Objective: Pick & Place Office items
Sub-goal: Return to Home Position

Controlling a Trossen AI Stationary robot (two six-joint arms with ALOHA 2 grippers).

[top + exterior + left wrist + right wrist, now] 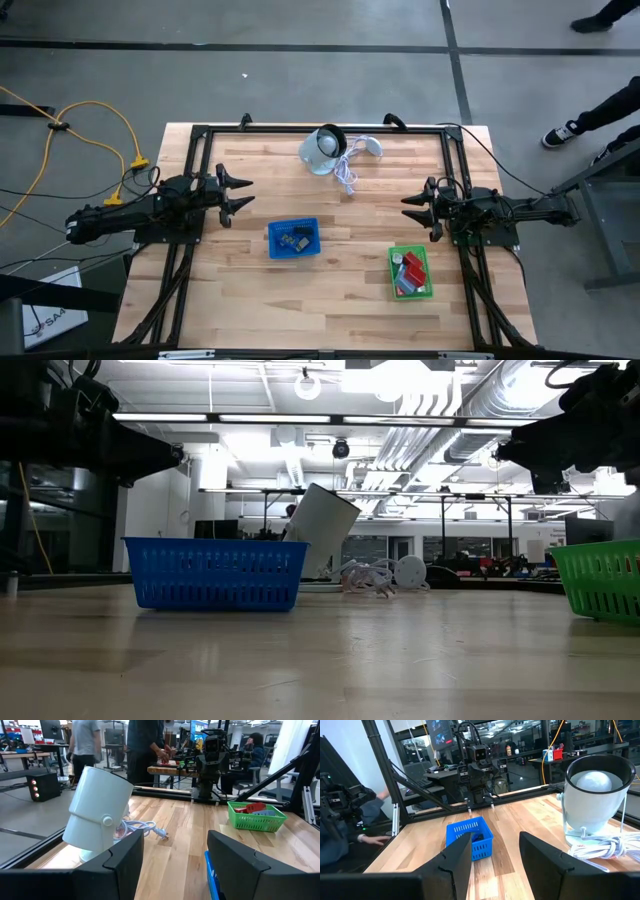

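Observation:
The office items lie in two mesh baskets. Dark and blue bits [294, 241] sit in the blue basket [293, 239] at the table's middle. Red blocks and a pale piece [409, 272] fill the green basket [409, 272] near the right side. My left gripper [243, 195] hangs open above the table's left part, beside the blue basket. My right gripper [410, 208] hangs open at the right, on the far side of the green basket. Neither touches anything. In the left wrist view the green basket [256, 816] shows red pieces.
A white round lamp-like device [323, 148] with a coiled white cable [349, 172] stands near the table's far edge. A black frame [300, 128] runs around the table. People show in the room beyond the table in the wrist views.

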